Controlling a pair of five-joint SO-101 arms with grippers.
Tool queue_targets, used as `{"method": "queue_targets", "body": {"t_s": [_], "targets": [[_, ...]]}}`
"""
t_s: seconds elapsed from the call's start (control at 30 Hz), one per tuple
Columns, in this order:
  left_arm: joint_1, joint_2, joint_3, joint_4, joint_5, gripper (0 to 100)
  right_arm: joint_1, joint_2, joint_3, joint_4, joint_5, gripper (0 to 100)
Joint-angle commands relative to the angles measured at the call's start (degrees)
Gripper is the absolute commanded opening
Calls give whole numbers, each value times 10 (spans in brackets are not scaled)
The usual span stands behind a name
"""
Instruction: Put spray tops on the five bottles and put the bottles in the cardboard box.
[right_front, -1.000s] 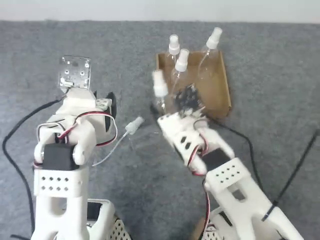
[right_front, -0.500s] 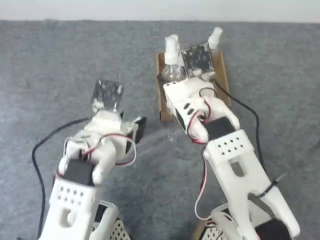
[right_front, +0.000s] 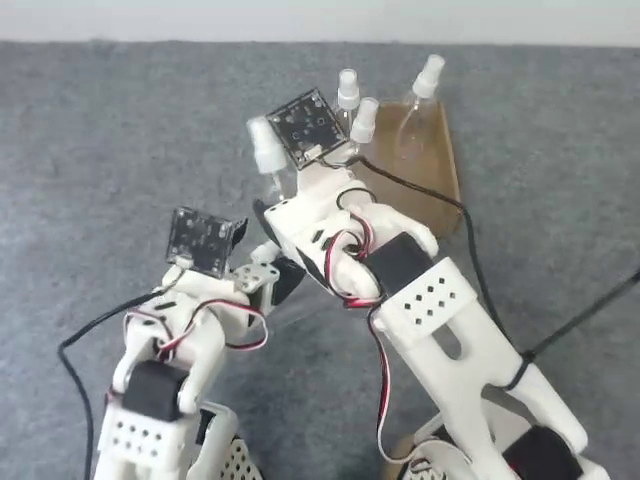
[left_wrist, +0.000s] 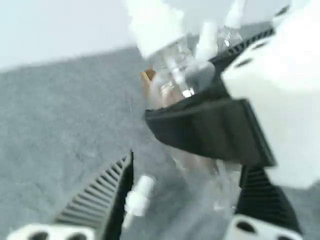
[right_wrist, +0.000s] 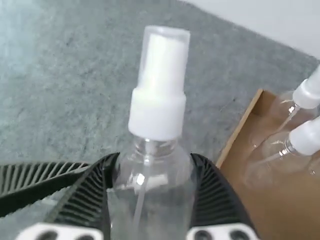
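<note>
Apparently mid-boxing of a fourth capped bottle.

Left tool (right_front: 270, 272) spread, holding nothing, with one loose spray top (left_wrist: 139, 197) on the tabletop (right_front: 120, 120) by one jaw. Right tool (right_wrist: 151, 197) pinching one capped bottle (right_wrist: 152, 142) upright, just left of the cardboard box (right_front: 440, 190). Three capped bottles (right_front: 415, 110) standing inside. Next, probably: lift over the box wall, lower without toppling those. Fifth bottle not made out.

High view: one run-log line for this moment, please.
right gripper: shut on capped bottle | bottle: outside cardboard box | box: three bottles | left gripper: open
</note>
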Motion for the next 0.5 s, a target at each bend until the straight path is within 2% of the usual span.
{"method": "queue_targets", "body": {"t_s": [0.0,0.2,0.27,0.37,0.47], "targets": [[-4,47,-4,-32,-12,313,-4,-9,-62,51,-4,6],[-4,69,-4,-50,-14,313,21,-72,-40,60,-2,6],[-4,69,-4,-50,-14,313,35,-98,-22,59,21,6],[-4,69,-4,-47,-14,313,83,-121,-1,54,62,6],[-5,69,-3,-47,-13,312,161,-120,5,10,66,6]]}}
